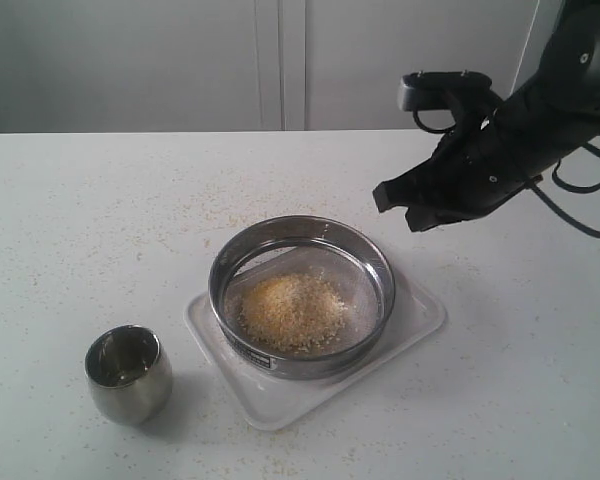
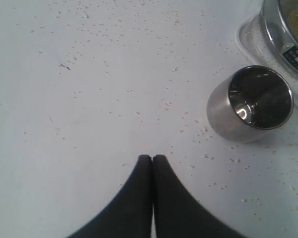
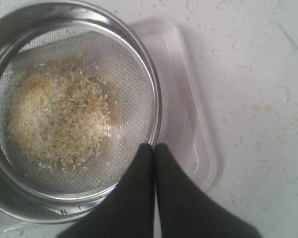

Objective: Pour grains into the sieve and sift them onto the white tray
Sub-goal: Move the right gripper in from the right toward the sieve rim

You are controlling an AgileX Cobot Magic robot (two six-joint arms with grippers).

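In the centre of the exterior frame the sieve [image 1: 218, 285] is sitting on the white tray [image 1: 420, 312] and holding 1 heap of grains [image 1: 292, 312], yellow meal mixed with pale kernels, on its mesh. At the lower left 1 small steel cup [image 1: 128, 372] is standing upright on the speckled counter [image 1: 80, 220] near the tray, its inside showing only shiny steel. The right fingers [image 3: 141, 193] are hanging pressed together by the sieve's edge, and the left fingers [image 2: 139, 198] are pressed together over the counter near the cup.

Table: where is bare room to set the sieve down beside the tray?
Exterior view: wide bare table left of and beyond the cup, and right of the tray. Crowded: the cup-to-tray gap; the sieve covers most of the tray.
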